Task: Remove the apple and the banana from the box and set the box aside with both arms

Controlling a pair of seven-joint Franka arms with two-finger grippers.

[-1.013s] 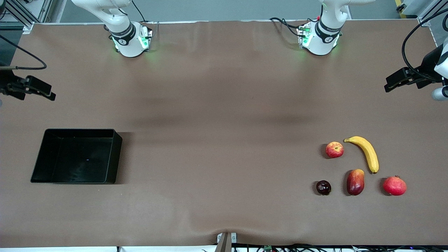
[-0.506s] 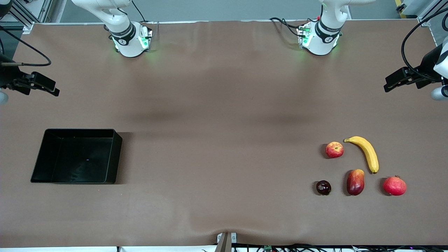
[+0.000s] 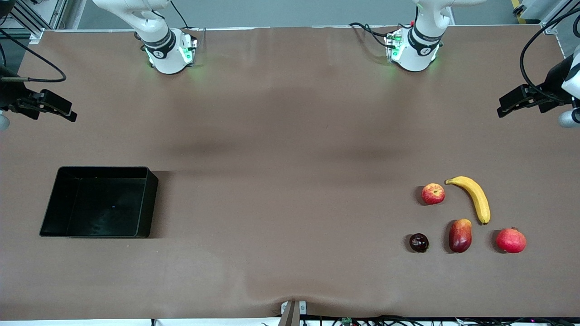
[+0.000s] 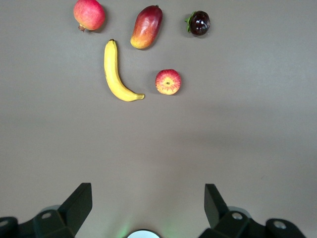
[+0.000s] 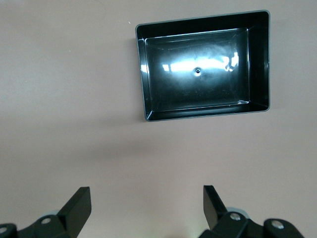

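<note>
Fruit cluster sits lower right of the front frame, toward the left arm's end of the table. Banana lies flat and curved, with the apple just beside it, not touching. Nearer the front camera, a row of three, all apart from one another: a small dark round fruit, a dark-red mango and a pomegranate. Banana's lower tip ends close to the mango, a small gap between them.

Black box is at middle left of the front frame, toward the right arm's end of the table, well apart from the fruit. It sits flat, open side up, nothing in it. Right wrist view shows its glossy floor reflecting light.

Left gripper hangs at the right edge of the front frame, over bare brown table, up the frame from the fruit. Its wrist view has the fingers spread wide, nothing between them, and all five fruits in the upper part of that picture.

Right gripper hangs at the left edge of the front frame, over bare table up the frame from the box. Fingers wide apart in its wrist view, holding nothing.

Neither gripper touches anything.
</note>
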